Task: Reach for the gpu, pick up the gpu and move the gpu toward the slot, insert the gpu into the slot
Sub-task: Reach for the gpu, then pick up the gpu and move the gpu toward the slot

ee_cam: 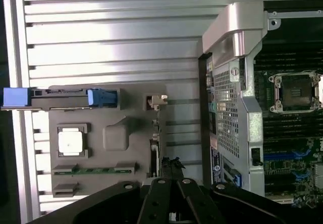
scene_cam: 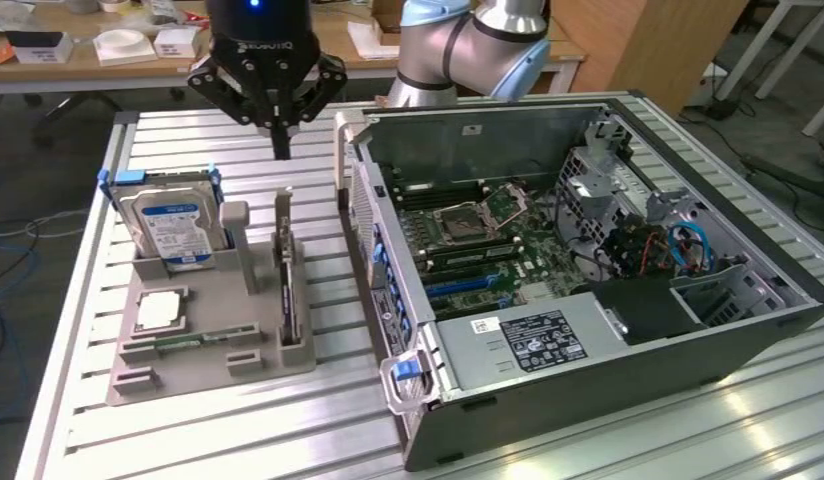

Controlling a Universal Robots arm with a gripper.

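Note:
The gpu (scene_cam: 289,290) is a thin dark card standing on edge in a slot of the grey holder (scene_cam: 199,350), its metal bracket at the far end. In the wrist view the gpu (ee_cam: 154,133) appears edge-on in the holder (ee_cam: 111,133). My gripper (scene_cam: 281,148) hangs above the holder's right side, well above the gpu and apart from it, fingers shut with nothing between them. The fingers (ee_cam: 156,204) meet over the card. The blue slot (scene_cam: 466,285) lies on the motherboard inside the open computer case (scene_cam: 546,350); the slot (ee_cam: 275,156) also shows in the wrist view.
The holder also carries a blue-labelled hard drive (scene_cam: 172,225), a square processor (scene_cam: 159,310) and a green memory stick (scene_cam: 185,345). The case's side wall (scene_cam: 372,230) stands close to the gpu on the exterior view's right. The table is slatted aluminium (scene_cam: 252,430).

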